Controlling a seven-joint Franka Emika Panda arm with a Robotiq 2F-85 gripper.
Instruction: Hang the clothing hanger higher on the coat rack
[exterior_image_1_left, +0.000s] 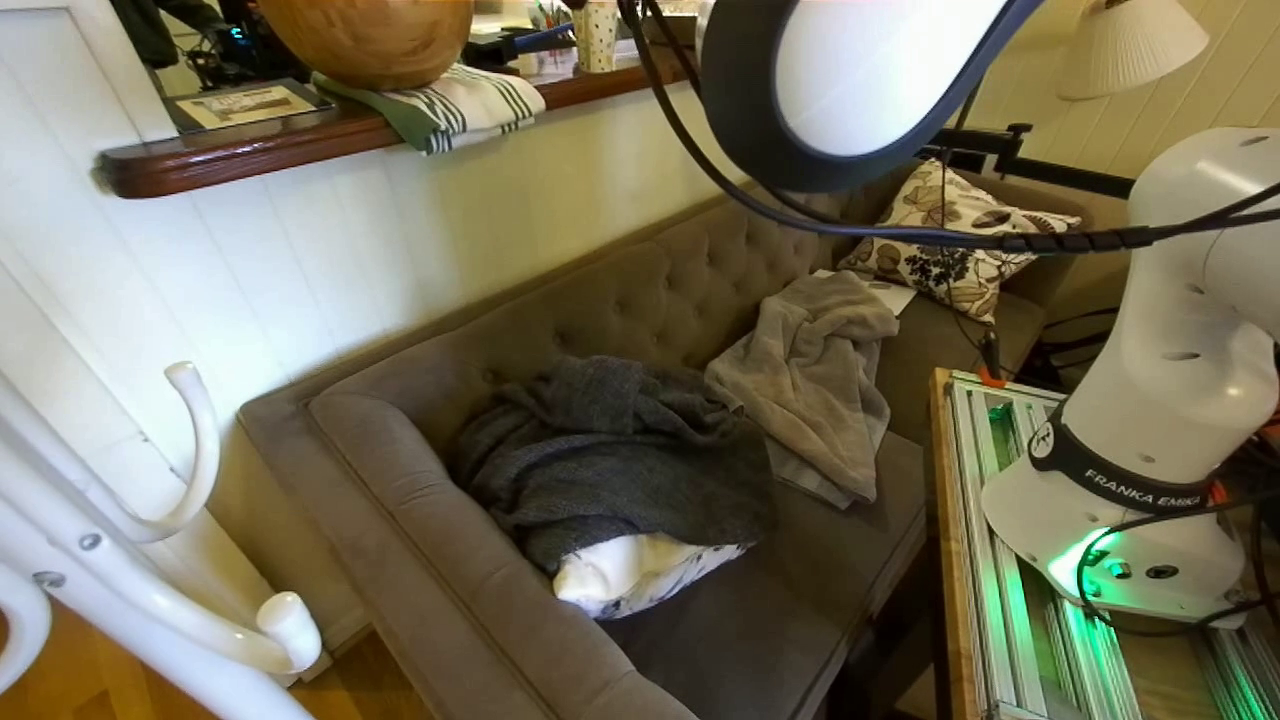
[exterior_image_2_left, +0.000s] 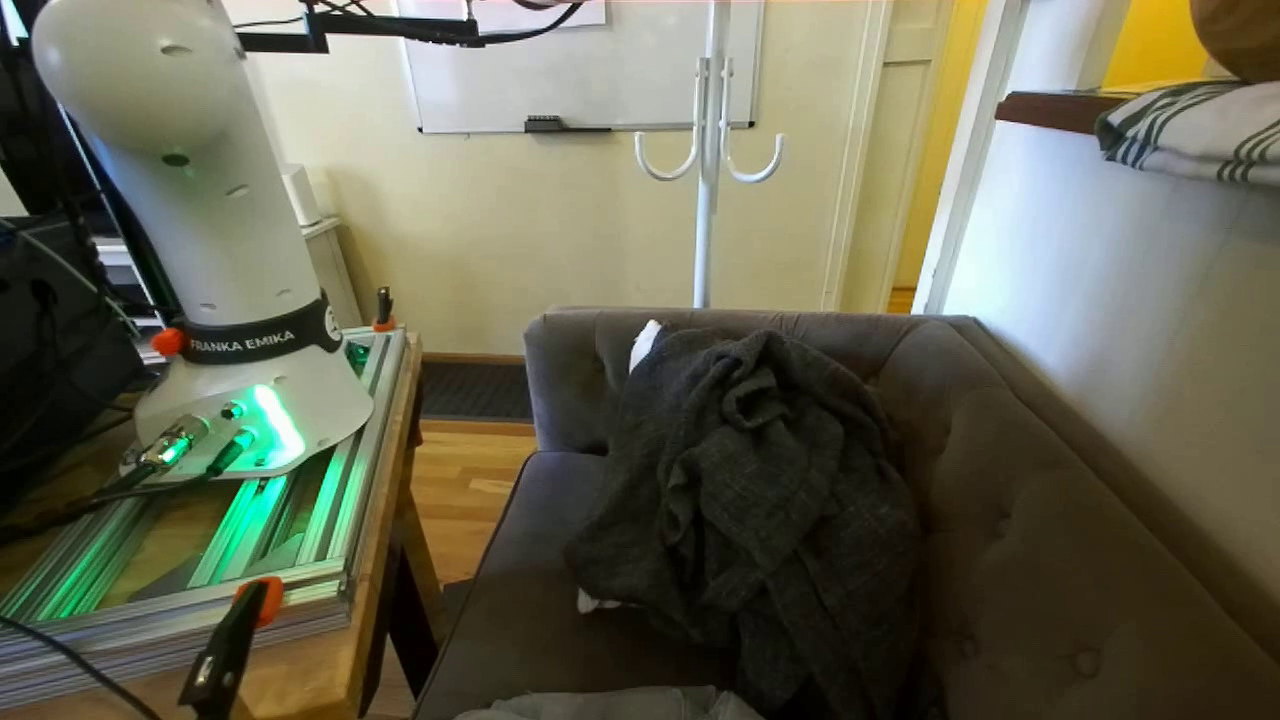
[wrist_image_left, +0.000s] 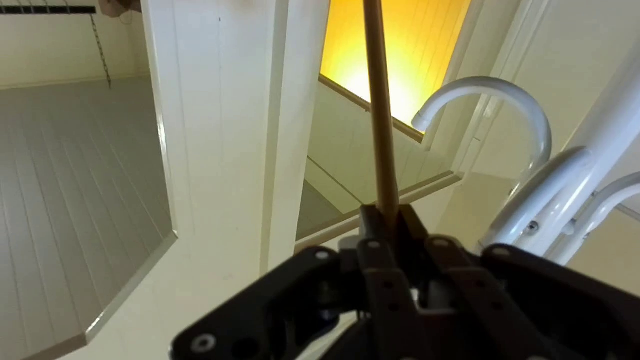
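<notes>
In the wrist view my gripper (wrist_image_left: 392, 222) is shut on a thin light-tan wooden bar of the clothing hanger (wrist_image_left: 380, 115). The bar runs from between the fingertips to the top edge of the picture. The rest of the hanger is out of view. The glossy white coat rack (wrist_image_left: 607, 125) stands to the right in the wrist view, its curved hooks apart from the visible bar. The rack also shows in both exterior views, at the lower left (exterior_image_1_left: 205, 450) and at the back (exterior_image_2_left: 706, 220). Neither exterior view shows the gripper or the hanger.
A grey sofa (exterior_image_1_left: 390, 490) with a dark blanket (exterior_image_1_left: 620, 460) and a grey cloth (exterior_image_1_left: 810, 370) lies below the arm. A dark wooden wall shelf (exterior_image_1_left: 240, 165) holds a wooden bowl (exterior_image_1_left: 375, 35) and a striped towel (exterior_image_1_left: 480, 105). A whiteboard (exterior_image_2_left: 590, 90) hangs behind the rack.
</notes>
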